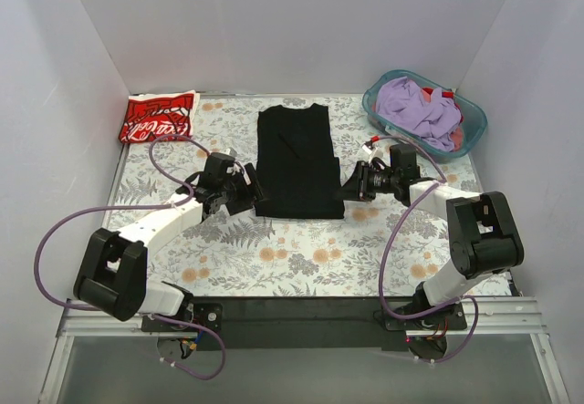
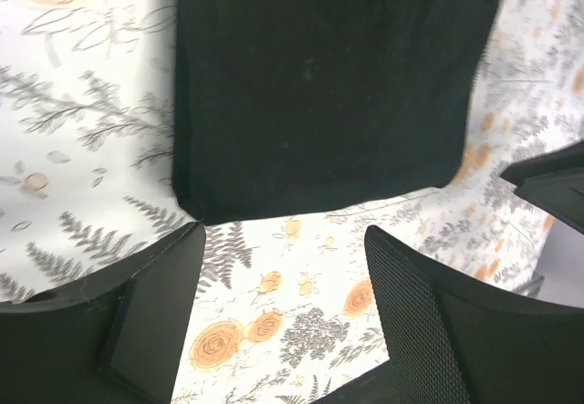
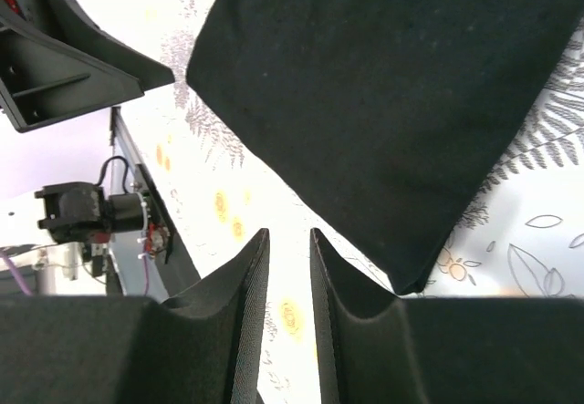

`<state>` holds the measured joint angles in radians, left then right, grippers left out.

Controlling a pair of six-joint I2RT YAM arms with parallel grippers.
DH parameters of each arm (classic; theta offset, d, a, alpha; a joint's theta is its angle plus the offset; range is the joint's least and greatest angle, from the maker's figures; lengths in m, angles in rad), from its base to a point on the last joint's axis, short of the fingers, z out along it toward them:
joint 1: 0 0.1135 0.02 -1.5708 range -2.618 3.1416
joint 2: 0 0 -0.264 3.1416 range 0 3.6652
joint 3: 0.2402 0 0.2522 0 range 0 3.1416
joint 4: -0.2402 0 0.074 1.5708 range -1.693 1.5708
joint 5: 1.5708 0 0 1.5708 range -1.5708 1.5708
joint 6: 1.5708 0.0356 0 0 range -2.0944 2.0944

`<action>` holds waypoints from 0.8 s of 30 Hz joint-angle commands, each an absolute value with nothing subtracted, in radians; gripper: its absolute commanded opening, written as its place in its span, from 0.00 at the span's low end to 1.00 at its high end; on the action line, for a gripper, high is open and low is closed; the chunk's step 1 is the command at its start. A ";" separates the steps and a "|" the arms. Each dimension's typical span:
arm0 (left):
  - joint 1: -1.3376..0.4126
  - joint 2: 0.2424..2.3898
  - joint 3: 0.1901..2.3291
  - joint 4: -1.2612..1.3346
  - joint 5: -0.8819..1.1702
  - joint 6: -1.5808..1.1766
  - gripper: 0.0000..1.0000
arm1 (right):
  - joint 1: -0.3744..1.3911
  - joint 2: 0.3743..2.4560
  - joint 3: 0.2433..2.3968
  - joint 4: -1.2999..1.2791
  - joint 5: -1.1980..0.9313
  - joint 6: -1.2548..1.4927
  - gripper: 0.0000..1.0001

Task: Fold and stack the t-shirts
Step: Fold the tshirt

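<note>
The black t-shirt (image 1: 297, 162) lies folded into a long rectangle in the middle of the floral table. The red t-shirt with white print (image 1: 157, 117) sits folded at the far left corner. My left gripper (image 1: 246, 192) is at the black shirt's near left corner. In the left wrist view its jaws (image 2: 285, 235) stand wide open over bare tablecloth, just short of the shirt's edge (image 2: 319, 103). My right gripper (image 1: 351, 185) is at the near right corner. Its fingers (image 3: 289, 233) are a narrow gap apart with nothing between them, beside the black cloth (image 3: 392, 103).
A teal basket (image 1: 470, 112) holding purple clothes (image 1: 411, 108) stands at the far right corner. White walls close in the table on three sides. Purple cables (image 1: 173, 144) loop over the cloth beside each arm.
</note>
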<state>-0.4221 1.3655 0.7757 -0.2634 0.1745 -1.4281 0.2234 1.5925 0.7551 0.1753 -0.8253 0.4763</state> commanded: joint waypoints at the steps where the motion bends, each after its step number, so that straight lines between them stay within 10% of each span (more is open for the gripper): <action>1: -0.420 1.364 0.791 -0.138 0.271 -1.454 0.67 | 0.222 1.580 0.746 0.294 -0.882 0.538 0.30; 24: -0.377 1.511 0.653 -0.187 0.236 -1.598 0.51 | 0.149 1.836 0.630 0.410 -0.905 0.577 0.28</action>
